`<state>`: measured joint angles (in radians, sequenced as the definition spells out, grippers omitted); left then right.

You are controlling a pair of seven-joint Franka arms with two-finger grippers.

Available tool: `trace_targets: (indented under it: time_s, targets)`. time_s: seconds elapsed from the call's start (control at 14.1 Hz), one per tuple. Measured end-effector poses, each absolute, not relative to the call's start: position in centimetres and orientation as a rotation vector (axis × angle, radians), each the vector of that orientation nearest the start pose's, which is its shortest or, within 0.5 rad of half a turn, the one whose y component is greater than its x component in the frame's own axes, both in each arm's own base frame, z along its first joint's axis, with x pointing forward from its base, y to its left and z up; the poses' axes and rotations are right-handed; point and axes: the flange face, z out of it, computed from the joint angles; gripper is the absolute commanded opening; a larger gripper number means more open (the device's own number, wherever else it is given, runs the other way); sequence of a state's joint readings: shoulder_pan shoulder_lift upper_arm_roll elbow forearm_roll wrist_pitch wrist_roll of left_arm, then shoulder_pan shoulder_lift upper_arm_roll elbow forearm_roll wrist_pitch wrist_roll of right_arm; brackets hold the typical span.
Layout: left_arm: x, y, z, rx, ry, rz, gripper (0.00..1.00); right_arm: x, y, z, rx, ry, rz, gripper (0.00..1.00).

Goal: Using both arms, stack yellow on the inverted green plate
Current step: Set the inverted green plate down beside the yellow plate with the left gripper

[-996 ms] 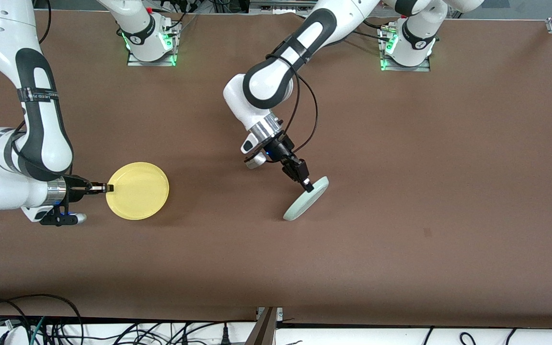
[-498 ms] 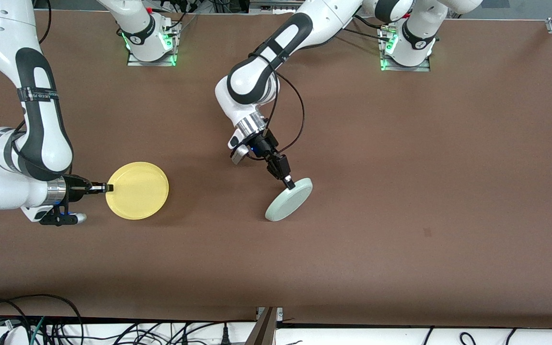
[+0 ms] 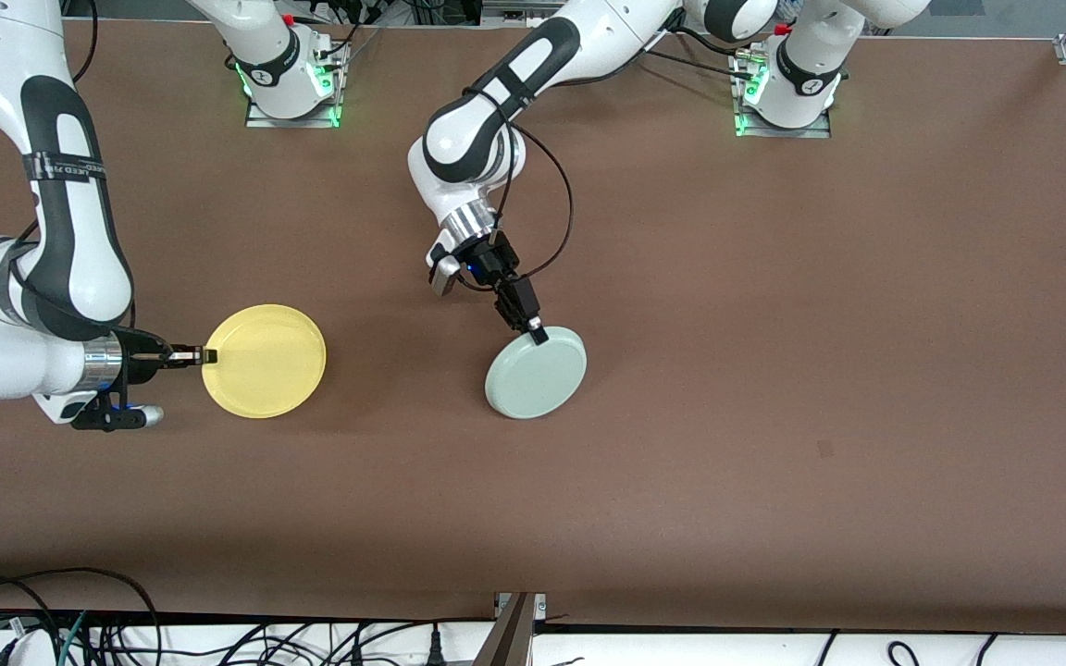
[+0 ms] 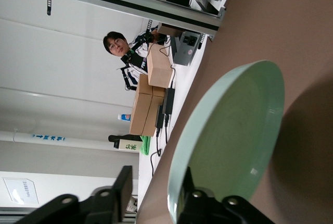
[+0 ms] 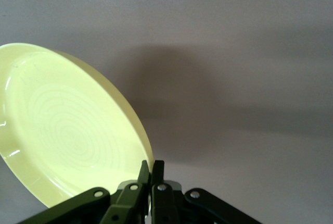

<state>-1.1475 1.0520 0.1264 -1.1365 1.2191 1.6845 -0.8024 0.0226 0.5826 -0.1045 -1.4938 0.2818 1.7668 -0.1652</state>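
The yellow plate (image 3: 265, 363) is right way up toward the right arm's end of the table. My right gripper (image 3: 209, 355) is shut on its rim and holds it slightly raised, casting a shadow; the right wrist view shows the plate (image 5: 67, 135) and the closed gripper (image 5: 151, 164). The green plate (image 3: 535, 372) is inverted, still tilted and raised, near the table's middle. My left gripper (image 3: 538, 333) is at its rim on the side toward the bases. In the left wrist view the gripper (image 4: 156, 177) is open, with the green plate's (image 4: 234, 135) rim between the jaws against one finger.
The arm bases (image 3: 292, 83) (image 3: 787, 88) stand at the table edge farthest from the front camera. Cables (image 3: 80, 629) lie below the near edge. A person (image 4: 122, 47) and cardboard boxes (image 4: 151, 99) show off the table in the left wrist view.
My left arm swung the tilted green plate toward the right arm's end and began to let it go, still above the table. My right gripper shifted slightly with the yellow plate.
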Motion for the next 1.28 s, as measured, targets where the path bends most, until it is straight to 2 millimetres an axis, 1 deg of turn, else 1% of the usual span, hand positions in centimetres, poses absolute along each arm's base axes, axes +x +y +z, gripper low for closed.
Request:
trace_targets:
  time_s: [0.07, 0.21, 0.36, 0.43, 0.5, 0.57, 0.64, 0.71, 0.85, 1.0, 1.07, 1.14, 1.28]
  targets:
    - [42.6, -60.8, 18.8, -1.796, 0.689, -0.813, 1.00, 67.1, -2.0, 31.2, -2.873, 0.017, 0.405, 0.00]
    - [39.2, -62.0, 17.8, -1.923, 0.590, -0.814, 1.00, 67.0, -1.8, 31.1, -2.869, 0.018, 0.419, 0.00]
    - [36.0, -62.7, 15.8, -2.037, 0.497, -0.828, 1.00, 66.9, -1.4, 31.1, -2.865, 0.009, 0.432, 0.00]
    - [34.8, -63.3, 14.7, -2.108, 0.472, -0.845, 1.00, 66.9, -0.9, 31.1, -2.864, 0.002, 0.439, 0.00]
    - [34.1, -63.7, 14.0, -2.174, 0.444, -0.851, 1.00, 66.8, 0.0, 31.1, -2.864, 0.005, 0.450, 0.00]
    - [34.2, -63.8, 13.6, -2.236, 0.409, -0.838, 1.00, 66.8, 1.1, 31.1, -2.868, 0.013, 0.459, 0.00]
    - [35.0, -63.6, 13.7, -2.297, 0.366, -0.812, 1.00, 66.8, 2.4, 31.1, -2.871, 0.005, 0.466, 0.00]
    - [36.5, -63.2, 14.1, -2.362, 0.315, -0.771, 1.00, 66.7, 3.7, 31.0, -2.875, -0.006, 0.473, 0.00]
    - [40.9, -61.7, 16.0, -2.529, 0.166, -0.656, 1.00, 66.6, 5.9, 30.3, -2.879, -0.027, 0.479, 0.00]
    - [46.3, -59.2, 18.7, -2.688, 0.013, -0.529, 1.00, 66.6, 7.3, 29.3, -2.855, -0.029, 0.478, 0.00]
    - [48.8, -57.9, 20.2, -2.737, -0.050, -0.490, 1.00, 66.6, 7.9, 28.8, -2.837, -0.021, 0.475, 0.00]
    - [50.9, -56.8, 21.7, -2.769, -0.100, -0.471, 1.00, 66.7, 8.4, 28.4, -2.822, -0.016, 0.474, 0.00]
    - [54.3, -54.5, 24.6, -2.831, -0.235, -0.430, 1.00, 66.7, 9.5, 27.9, -2.815, 0.012, 0.467, 0.00]
